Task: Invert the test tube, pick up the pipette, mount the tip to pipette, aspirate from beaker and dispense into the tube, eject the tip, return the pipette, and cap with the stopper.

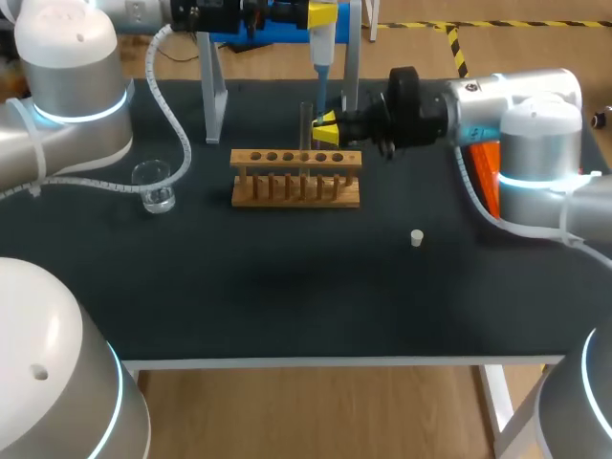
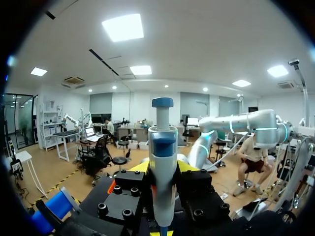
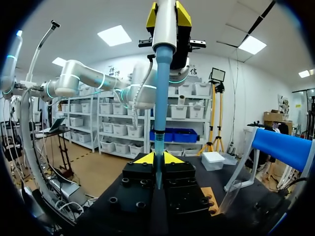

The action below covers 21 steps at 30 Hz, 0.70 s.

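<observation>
The rack [image 1: 296, 177] is pale, bare wood with a smooth, dull finish. The desk [image 1: 287, 287] under it has a dark matt top. Well to the rack's left, the beaker [image 1: 153, 185] is clear, glossy glass. In the rack, the test tube [image 1: 306, 122] is equally clear and glassy; the pipette's tip is pinched by the right tool [image 1: 327, 129], which has bright yellow plastic tips on a matt black body. Above the rack, the pipette [image 1: 322, 48] is smooth white plastic with a translucent blue tip. It is clamped in the left tool [image 2: 162, 167], matt black with dark bolt heads. To the rack's front right, the stopper [image 1: 417, 237] is dull off-white.
</observation>
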{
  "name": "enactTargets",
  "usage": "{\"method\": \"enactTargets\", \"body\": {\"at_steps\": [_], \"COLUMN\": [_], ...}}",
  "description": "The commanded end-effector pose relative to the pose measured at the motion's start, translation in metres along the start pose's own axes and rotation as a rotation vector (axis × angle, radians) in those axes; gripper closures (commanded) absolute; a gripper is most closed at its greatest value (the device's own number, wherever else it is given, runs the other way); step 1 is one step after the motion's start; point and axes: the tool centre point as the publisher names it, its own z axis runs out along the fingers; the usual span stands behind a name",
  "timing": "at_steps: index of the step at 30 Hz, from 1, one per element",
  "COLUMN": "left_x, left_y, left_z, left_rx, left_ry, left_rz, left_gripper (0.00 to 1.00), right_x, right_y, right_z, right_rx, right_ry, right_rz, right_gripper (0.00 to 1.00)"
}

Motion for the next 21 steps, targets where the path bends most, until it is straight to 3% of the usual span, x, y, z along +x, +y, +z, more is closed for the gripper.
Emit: {"method": "enactTargets", "body": {"at_steps": [1, 5, 7, 8, 21], "left_x": [0.000, 0.000, 0.000, 0.000, 0.000], "left_y": [0.010, 0.010, 0.010, 0.010, 0.010], "left_z": [0.000, 0.000, 0.000, 0.000, 0.000], "left_rx": [0.000, 0.000, 0.000, 0.000, 0.000], "left_ry": [0.002, 0.002, 0.002, 0.002, 0.002], "left_rz": [0.000, 0.000, 0.000, 0.000, 0.000], "left_gripper": [1.00, 1.00, 1.00, 1.00, 1.00], "right_x": [0.002, 0.003, 0.004, 0.004, 0.010], "right_y": [0.011, 0.004, 0.000, -0.002, -0.035], "right_z": [-0.001, 0.001, 0.001, 0.001, -0.009], "right_rx": [0.007, 0.019, 0.027, 0.029, 0.070], "right_ry": [-0.002, 0.000, -0.008, -0.009, -0.008], "right_rz": [-0.002, -0.005, -0.002, -0.001, 0.024], "right_gripper": [1.00, 1.00, 0.21, 0.00, 0.00]}}
